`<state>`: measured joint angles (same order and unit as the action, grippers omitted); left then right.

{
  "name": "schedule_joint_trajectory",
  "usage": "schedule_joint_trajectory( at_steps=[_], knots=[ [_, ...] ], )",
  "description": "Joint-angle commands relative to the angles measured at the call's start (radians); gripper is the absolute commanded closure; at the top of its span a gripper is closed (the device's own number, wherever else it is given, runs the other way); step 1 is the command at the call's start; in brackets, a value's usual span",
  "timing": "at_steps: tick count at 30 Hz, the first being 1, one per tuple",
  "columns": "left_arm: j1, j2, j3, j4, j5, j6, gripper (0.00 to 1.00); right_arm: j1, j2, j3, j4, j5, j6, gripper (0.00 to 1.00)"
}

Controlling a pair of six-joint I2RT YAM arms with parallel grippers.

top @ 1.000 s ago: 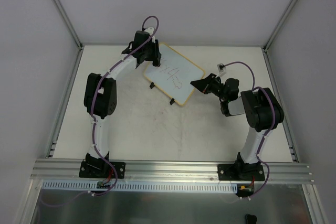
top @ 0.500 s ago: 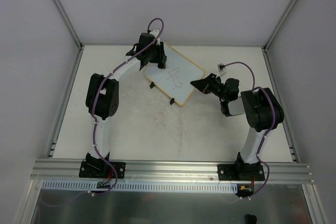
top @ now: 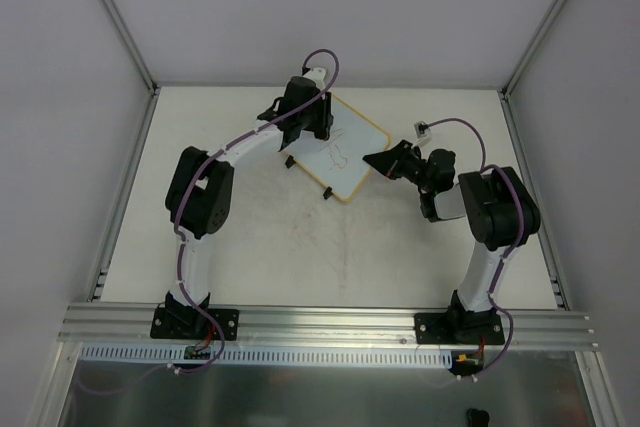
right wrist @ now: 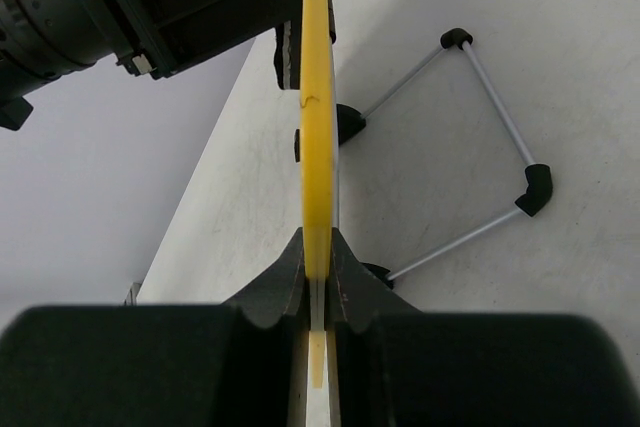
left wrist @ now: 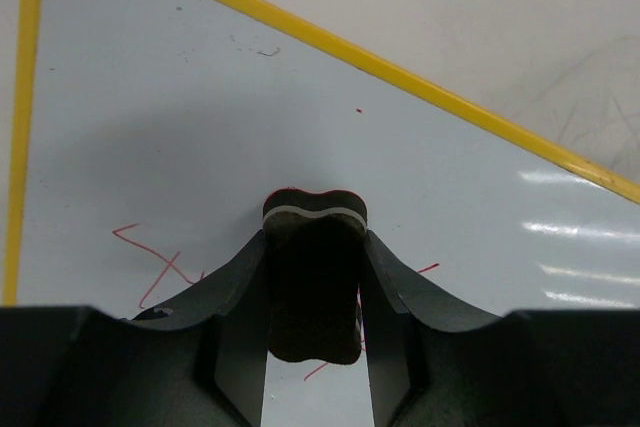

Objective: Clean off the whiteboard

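The left gripper is clamped shut on the eraser, which is pressed to the whiteboard. The right gripper pinches its right edge. The whiteboard stands far centre, with table on its near side.

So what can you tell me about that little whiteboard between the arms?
The whiteboard is a small rounded-corner rectangle, white face in a thin yellow frame, propped at a tilt on a wire stand with black feet. Faint red scribbles mark it. The right end effector clamps one edge; the left end effector holds a dark eraser against its face.
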<state>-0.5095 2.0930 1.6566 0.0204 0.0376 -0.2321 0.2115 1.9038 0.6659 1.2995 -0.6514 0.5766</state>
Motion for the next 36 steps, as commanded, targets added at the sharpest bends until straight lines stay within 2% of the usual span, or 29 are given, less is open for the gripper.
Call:
schedule_joint_trajectory(
  at_steps=[1,7,9,15,19,23,31,36],
  knots=[
    [-0.118,-0.002,-0.064,-0.005,0.139,-0.007,1.0,0.025,0.017,0.055,0.233,-0.044,-0.043,1.0],
    [-0.178,-0.03,-0.121,0.052,0.163,0.048,1.0,0.026,0.018,0.06,0.233,-0.045,-0.043,1.0],
    [-0.185,-0.037,-0.118,0.053,0.186,0.106,1.0,0.026,0.017,0.054,0.233,-0.045,-0.043,1.0],
    [-0.188,-0.036,-0.126,0.053,0.269,0.131,1.0,0.026,0.014,0.052,0.233,-0.045,-0.046,1.0],
    [-0.195,-0.031,-0.129,0.053,0.262,0.132,1.0,0.026,0.014,0.051,0.233,-0.045,-0.044,1.0],
    [-0.189,-0.027,-0.127,0.052,0.159,0.137,1.0,0.026,0.011,0.049,0.233,-0.047,-0.046,1.0],
    [-0.083,0.004,-0.077,0.044,0.199,0.097,1.0,0.025,0.008,0.047,0.234,-0.048,-0.046,1.0],
    [0.023,0.018,-0.073,0.044,0.217,0.033,1.0,0.026,0.009,0.047,0.233,-0.048,-0.046,1.0]
  ],
)
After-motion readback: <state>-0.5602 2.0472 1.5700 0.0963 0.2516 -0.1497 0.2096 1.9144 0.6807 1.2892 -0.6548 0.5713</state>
